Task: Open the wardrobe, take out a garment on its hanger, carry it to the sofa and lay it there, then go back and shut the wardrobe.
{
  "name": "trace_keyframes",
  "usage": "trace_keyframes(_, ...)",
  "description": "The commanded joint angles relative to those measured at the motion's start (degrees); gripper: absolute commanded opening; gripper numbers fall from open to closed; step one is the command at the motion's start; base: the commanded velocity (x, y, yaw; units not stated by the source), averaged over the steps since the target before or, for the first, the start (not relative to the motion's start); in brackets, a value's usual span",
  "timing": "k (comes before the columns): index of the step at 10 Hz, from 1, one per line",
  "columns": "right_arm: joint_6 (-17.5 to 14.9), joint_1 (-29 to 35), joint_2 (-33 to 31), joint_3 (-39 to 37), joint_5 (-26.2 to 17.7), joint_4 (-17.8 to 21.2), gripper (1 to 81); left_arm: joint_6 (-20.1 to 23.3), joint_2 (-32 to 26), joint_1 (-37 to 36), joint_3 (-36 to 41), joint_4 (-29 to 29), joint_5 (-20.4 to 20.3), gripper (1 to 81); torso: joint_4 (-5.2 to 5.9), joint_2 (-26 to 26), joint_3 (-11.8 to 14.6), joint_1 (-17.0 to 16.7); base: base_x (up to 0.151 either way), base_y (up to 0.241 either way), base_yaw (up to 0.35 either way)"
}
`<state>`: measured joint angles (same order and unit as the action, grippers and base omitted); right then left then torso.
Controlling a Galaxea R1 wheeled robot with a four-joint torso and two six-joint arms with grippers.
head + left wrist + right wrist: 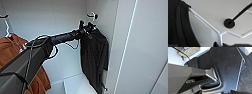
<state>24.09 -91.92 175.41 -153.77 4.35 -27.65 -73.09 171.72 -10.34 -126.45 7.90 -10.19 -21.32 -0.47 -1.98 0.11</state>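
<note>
The wardrobe [62, 15] stands open, showing its white inside. The black garment [93, 57] hangs at the right side of it on a thin white hanger [205, 23], whose hook [92, 15] is up by the black wall hook's round base. My left arm reaches in from the left, and my left gripper [86, 27] is at the top of the hanger. In the left wrist view dark fingertips [215, 44] sit tight against the hanger's neck, with the garment [176, 25] draped beside it.
A rust-orange top [11, 50] hangs at the left of the wardrobe, close under my left arm. The open right door [142, 50] stands at the right. The right wrist view shows my own dark base and grey carpet [246, 78].
</note>
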Motion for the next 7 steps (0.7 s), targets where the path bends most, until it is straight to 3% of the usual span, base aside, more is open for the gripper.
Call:
trace_keyframes(1,-0.09,1.69,0.67,0.59,-2.68,0.49,81.1,0.76,-0.14,-12.82,0.06,1.86,-2.29,1.0,0.0,0.0,0.0,0.0,0.0,0.0,0.0)
trace_keyframes(7,-0.01,1.69,0.67,0.41,-2.68,0.75,81.1,0.76,-2.5,-14.74,4.61,2.63,-3.43,1.0,0.0,0.0,-0.02,0.0,0.0,0.0,0.0)
